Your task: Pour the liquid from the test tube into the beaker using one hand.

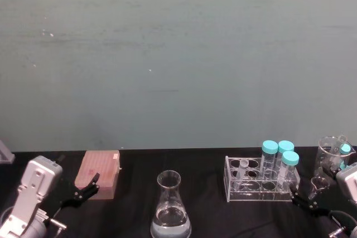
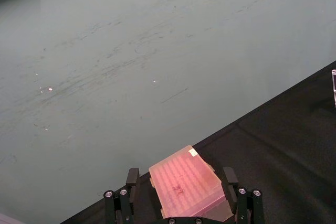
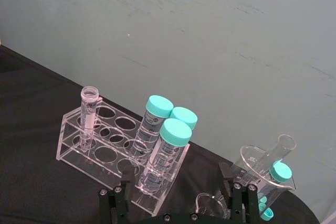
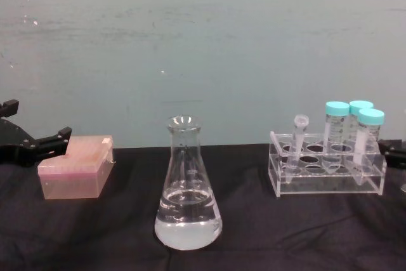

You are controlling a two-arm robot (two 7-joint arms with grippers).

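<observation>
The test tube (image 4: 298, 139) stands capless in the left end of the clear rack (image 4: 327, 185), seen also as test tube (image 3: 88, 115) and test tube (image 1: 244, 166). I cannot tell how much liquid it holds. The beaker (image 4: 188, 188), a tall conical flask, stands at the table's middle front with clear liquid (image 4: 188, 223) in its base; beaker (image 1: 170, 207). My right gripper (image 3: 178, 203) hovers open just right of the rack (image 3: 105, 148); right gripper (image 1: 308, 199). My left gripper (image 2: 181, 198) is open at the far left, facing a pink box (image 2: 186, 182); left gripper (image 1: 83, 190).
Three teal-capped tubes (image 4: 352, 125) fill the rack's right end. A small glass beaker (image 3: 265, 169) holding a capped tube stands at the far right, close to my right gripper. The pink box (image 1: 100, 174) lies at the left. A black cloth (image 4: 114, 233) covers the table.
</observation>
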